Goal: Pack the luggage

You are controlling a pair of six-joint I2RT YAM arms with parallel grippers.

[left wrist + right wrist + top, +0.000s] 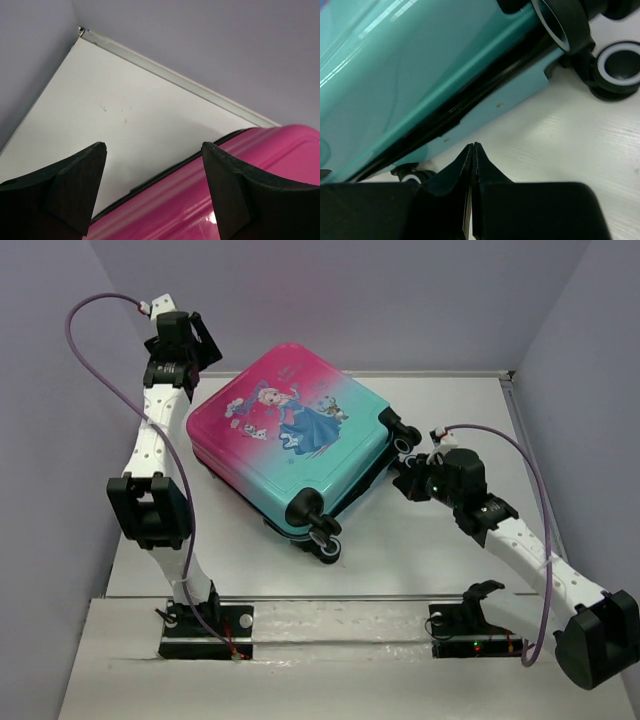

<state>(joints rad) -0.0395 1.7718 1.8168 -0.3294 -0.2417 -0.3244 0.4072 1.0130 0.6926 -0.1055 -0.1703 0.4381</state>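
Observation:
The luggage (290, 435), pink at the far end and teal at the near end with a princess print, lies flat and closed on the table. My left gripper (203, 352) is open at its far-left pink corner; in the left wrist view the pink shell (200, 200) passes under the open gripper (152, 150), nothing held. My right gripper (407, 476) is shut and empty beside the wheel end. In the right wrist view the gripper (472, 146) rests just off the teal shell (420, 65), near the black zipper band (485, 87) and a wheel (619, 65).
The white table (450, 530) is boxed in by grey walls at the back and both sides, with a raised rim (165, 75) along the far edge. Black wheels (322, 540) stick out at the suitcase's near corner. The arm bases are at the near edge.

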